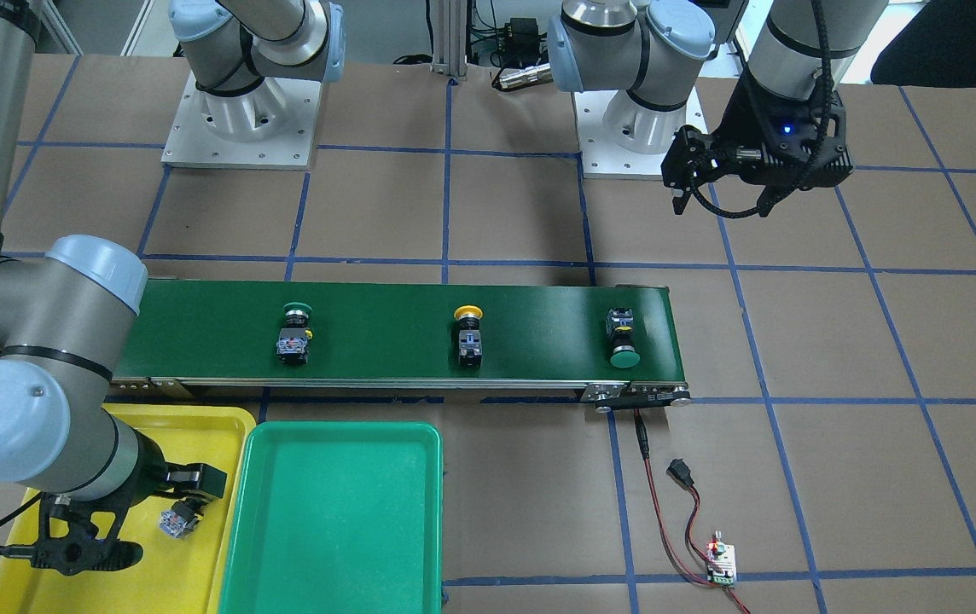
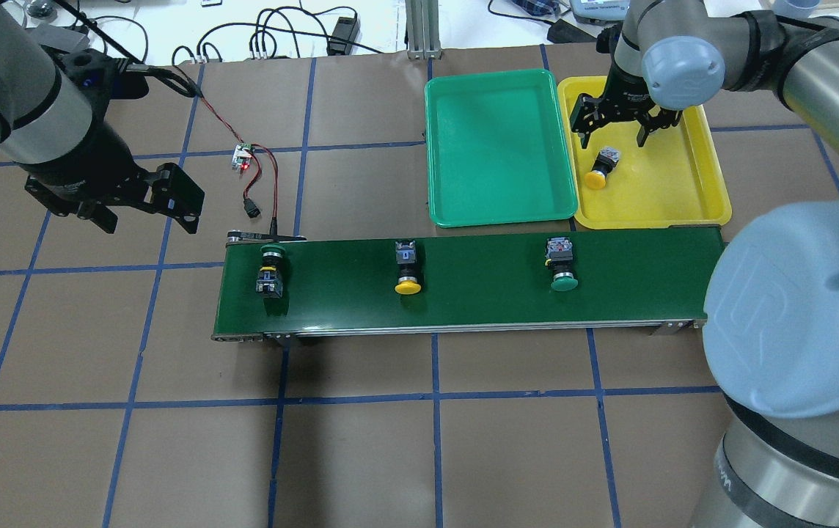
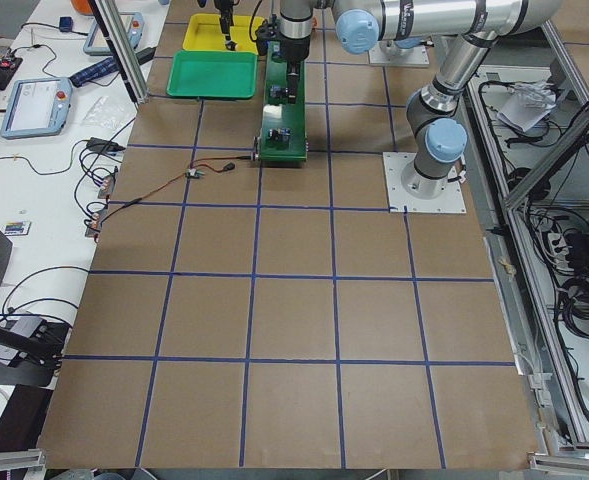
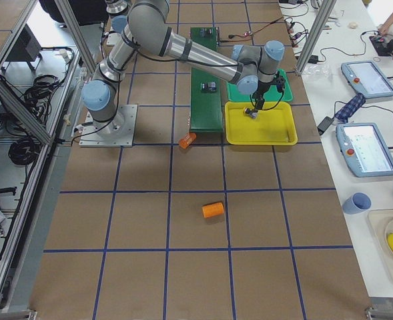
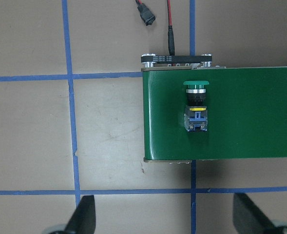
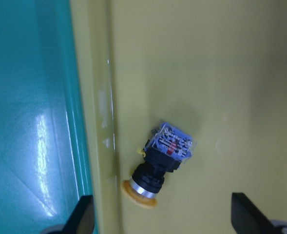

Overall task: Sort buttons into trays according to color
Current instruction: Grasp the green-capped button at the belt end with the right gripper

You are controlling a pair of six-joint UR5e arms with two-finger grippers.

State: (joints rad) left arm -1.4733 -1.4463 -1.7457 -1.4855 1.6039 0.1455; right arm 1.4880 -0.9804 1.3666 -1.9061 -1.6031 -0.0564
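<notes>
Three buttons lie on the belt: a green one (image 2: 270, 270) at its left end, a yellow one (image 2: 407, 273) in the middle, and a green one (image 2: 561, 268) towards the right. Another yellow button (image 2: 599, 168) lies on its side in the yellow tray (image 2: 676, 183), close to the wall beside the green tray (image 2: 496, 139). My right gripper (image 2: 612, 134) hangs open just above that button (image 6: 162, 161), not touching it. Open too, my left gripper (image 2: 141, 213) hovers over the table off the belt's left end; the left wrist view looks down on the green button (image 5: 196, 105) there.
The dark green conveyor belt (image 2: 463, 301) runs across the table in front of both trays. A small circuit board (image 2: 243, 154) with red and black wires lies behind the belt's left end. Two orange cylinders (image 4: 187, 140) (image 4: 213, 210) lie on the table on my right.
</notes>
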